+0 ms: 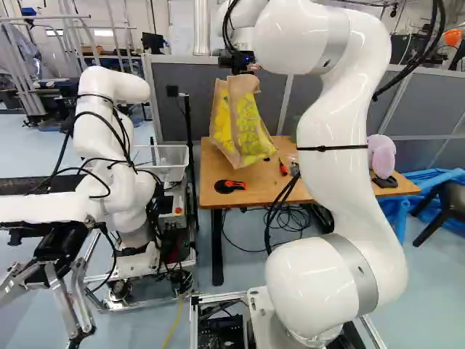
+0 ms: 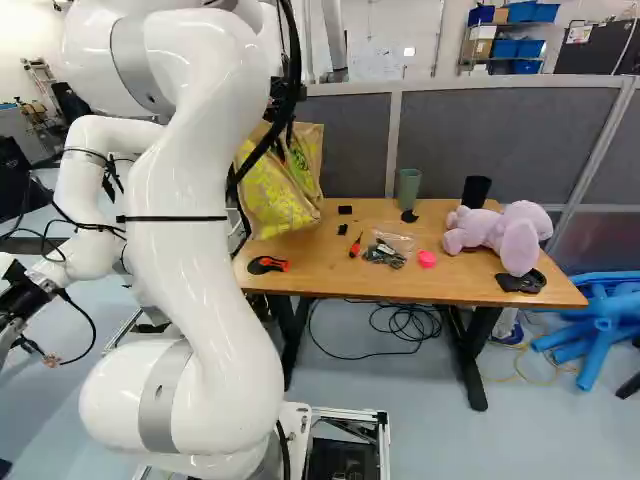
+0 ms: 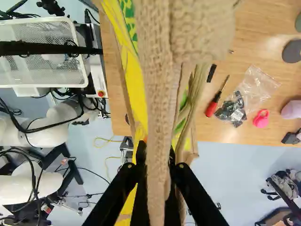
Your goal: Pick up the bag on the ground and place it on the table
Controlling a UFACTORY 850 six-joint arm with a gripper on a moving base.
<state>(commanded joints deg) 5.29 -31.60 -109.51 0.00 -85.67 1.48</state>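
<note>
Bag (image 3: 157, 94) in claw (image 1: 244, 67), over table edge (image 1: 265, 199)

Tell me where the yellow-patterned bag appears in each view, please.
Left base view: the bag is upper middle, over the table.
Right base view: left of the middle, over the table.
Wrist view: held in the pincer, extending ahead of it.
Shared landmark: the red-handled screwdriver on the table.

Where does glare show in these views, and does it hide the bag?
Both base views: bright highlights on the glossy shell of the arm; wrist view: pale sheen on the floor, glints on the clear plastic packet; none hides the bag.
</note>
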